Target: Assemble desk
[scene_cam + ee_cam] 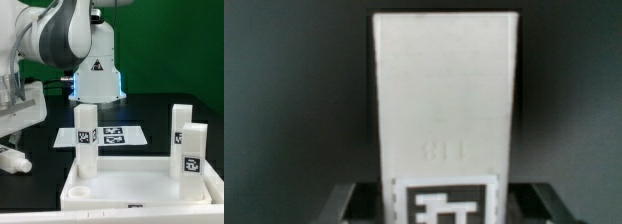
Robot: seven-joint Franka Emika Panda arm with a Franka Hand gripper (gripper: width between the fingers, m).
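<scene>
Inspection finding for you, operator: the two-finger gripper (445,200) straddles a white plastic block leg (445,100). In the wrist view its dark fingers (358,195) flank the end that carries a black-and-white square tag (445,203). The jaws stand close on either side of that end, but you cannot tell from these frames whether they are pressing on the leg or only beside it. Dark table surface surrounds the leg.

In the exterior view, the large white rectangular rimmed tabletop panel (140,188) lies flat in the foreground on the black table (160,108). One tagged white leg (87,140) stands upright at the panel's far corner on the exterior view's left. Two more upright tagged legs (180,125) (192,152) stand at the exterior view's right edge of the panel. The marker board (112,135) lies just behind the panel. The white robot arm (25,105) hangs over the exterior view's left side.
</scene>
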